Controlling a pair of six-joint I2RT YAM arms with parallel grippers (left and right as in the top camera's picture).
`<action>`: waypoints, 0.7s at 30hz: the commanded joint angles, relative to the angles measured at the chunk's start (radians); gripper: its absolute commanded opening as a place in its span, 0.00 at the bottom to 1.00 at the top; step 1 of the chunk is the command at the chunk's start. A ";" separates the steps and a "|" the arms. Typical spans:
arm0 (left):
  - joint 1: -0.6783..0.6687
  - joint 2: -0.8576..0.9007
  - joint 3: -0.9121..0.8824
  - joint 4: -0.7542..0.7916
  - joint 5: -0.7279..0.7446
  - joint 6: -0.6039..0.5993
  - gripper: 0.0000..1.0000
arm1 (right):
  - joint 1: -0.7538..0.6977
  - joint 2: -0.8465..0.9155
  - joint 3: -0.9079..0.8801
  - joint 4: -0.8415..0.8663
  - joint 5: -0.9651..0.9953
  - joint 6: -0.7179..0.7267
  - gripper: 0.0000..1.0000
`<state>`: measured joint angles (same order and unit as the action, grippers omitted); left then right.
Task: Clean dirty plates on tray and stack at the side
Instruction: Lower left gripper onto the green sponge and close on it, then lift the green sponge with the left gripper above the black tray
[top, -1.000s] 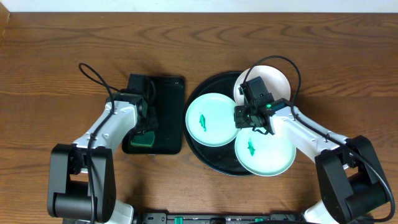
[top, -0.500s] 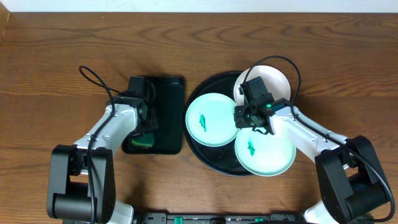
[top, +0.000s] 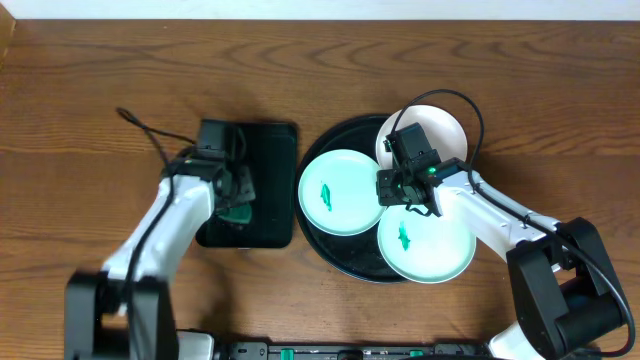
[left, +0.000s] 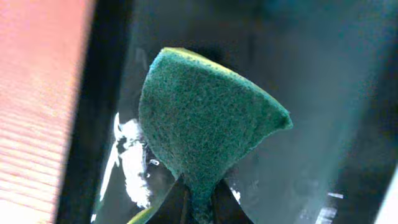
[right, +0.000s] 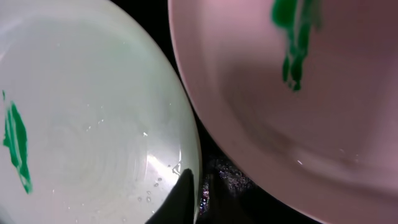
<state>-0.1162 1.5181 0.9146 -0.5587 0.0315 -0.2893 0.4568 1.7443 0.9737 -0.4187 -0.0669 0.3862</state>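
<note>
Now the left gripper (left: 198, 202), apart a second ago, is clamping the sponge (left: 205, 124) over the small tray (top: 270, 170). The right gripper (right: 198, 199) is pinching the rim of the left plate (top: 340, 192) on the round tray (top: 340, 250), readying wiping.

Bright, even light from above keeps the brown wooden table (top: 100, 80) sharp, with soft, short shadows. Only the white-and-black left arm (top: 150, 240) blurs towards its base. The left wrist view is dim and bluish: the green scouring sponge (left: 199, 130) is fairly crisp, and glare spots the small rectangular black tray (left: 311, 93). The right wrist view is soft: the pale-mint round plate (right: 87, 106) glints, and the neighbouring round plate (right: 323, 124) looks pinkish.
</note>
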 joint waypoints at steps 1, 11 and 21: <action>-0.002 -0.144 0.026 0.013 0.013 0.015 0.07 | 0.009 0.009 -0.004 0.004 0.013 0.003 0.13; -0.002 -0.338 0.026 0.004 0.014 0.014 0.07 | 0.009 0.009 -0.004 0.004 0.013 0.003 0.30; -0.002 -0.311 0.022 -0.030 0.014 0.014 0.07 | 0.009 0.009 -0.004 0.004 0.013 0.003 0.07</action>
<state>-0.1162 1.1988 0.9150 -0.5907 0.0463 -0.2874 0.4568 1.7443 0.9737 -0.4175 -0.0635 0.3870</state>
